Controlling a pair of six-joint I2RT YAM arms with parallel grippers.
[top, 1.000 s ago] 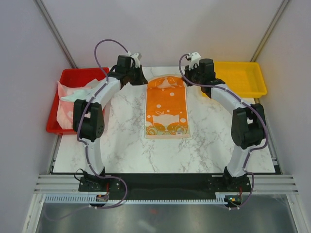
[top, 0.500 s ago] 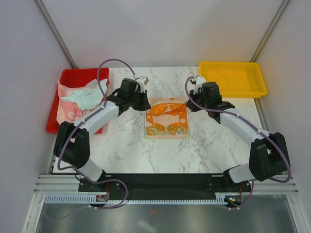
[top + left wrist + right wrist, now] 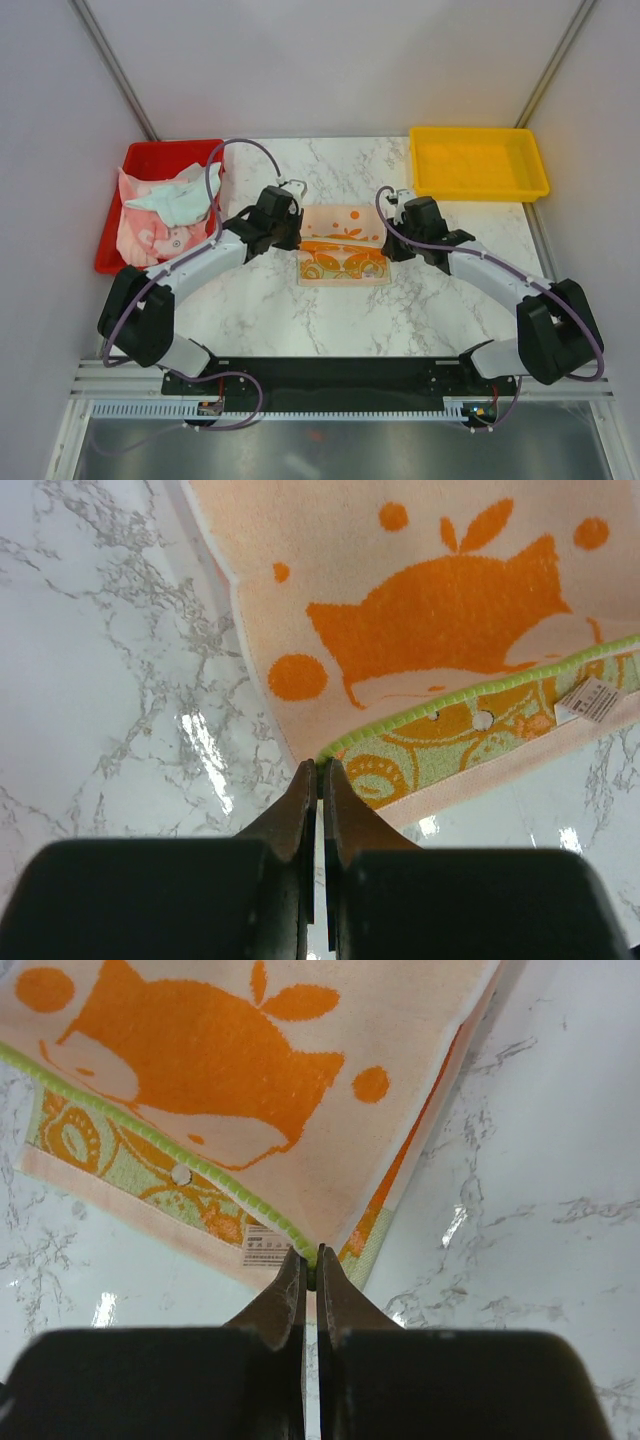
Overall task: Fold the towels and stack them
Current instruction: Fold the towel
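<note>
Left end effector (image 3: 318, 772), fingers pressed together, pinches the left corner of the upper layer of a peach terry towel with orange print (image 3: 343, 243). Right end effector (image 3: 310, 1260) pinches the right corner likewise. The towel lies doubled over mid-counter on white marble (image 3: 250, 300). Crumpled pink and mint towels (image 3: 160, 215) fill a red plastic tray (image 3: 135, 158) at the counter's far-left corner.

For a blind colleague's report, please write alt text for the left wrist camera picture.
The left gripper pinches the green-edged corner of an orange-and-peach towel, its top layer folded over the patterned border. A small white tag shows at right; white marble table beneath.
</note>
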